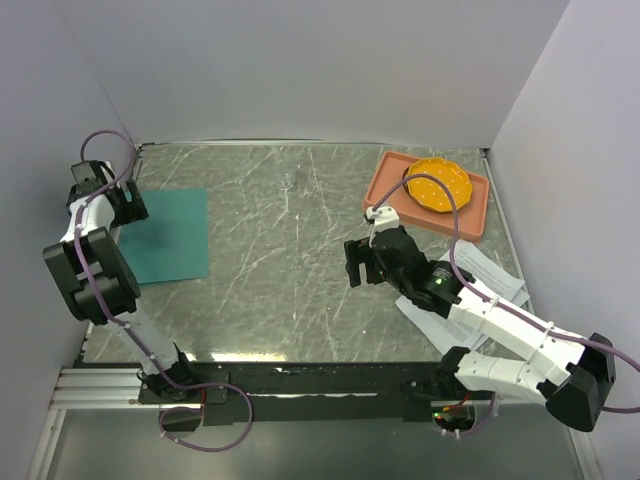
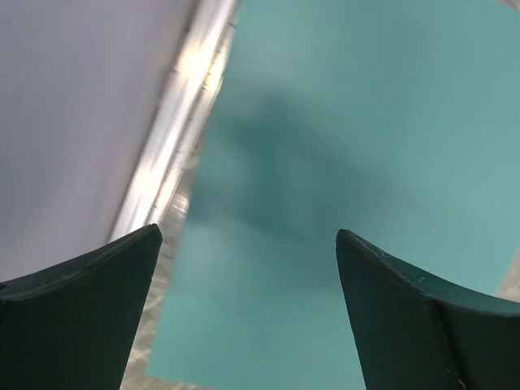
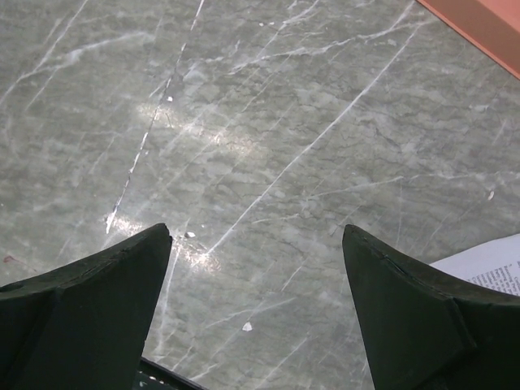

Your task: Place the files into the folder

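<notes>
Your left arm [image 1: 90, 275] rises steeply from its base, folds at the elbow and reaches to the far left side. Your left gripper [image 2: 248, 236] points downward, its jaws wide apart with nothing between them. Your right arm [image 1: 500, 320] lies low and stretches toward the middle. Your right gripper [image 3: 256, 231] has its jaws spread wide too and holds nothing.

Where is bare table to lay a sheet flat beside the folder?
The table is bare through the middle, between the folder and the right gripper. The right side is crowded: the tray, and the files under the right arm.
</notes>
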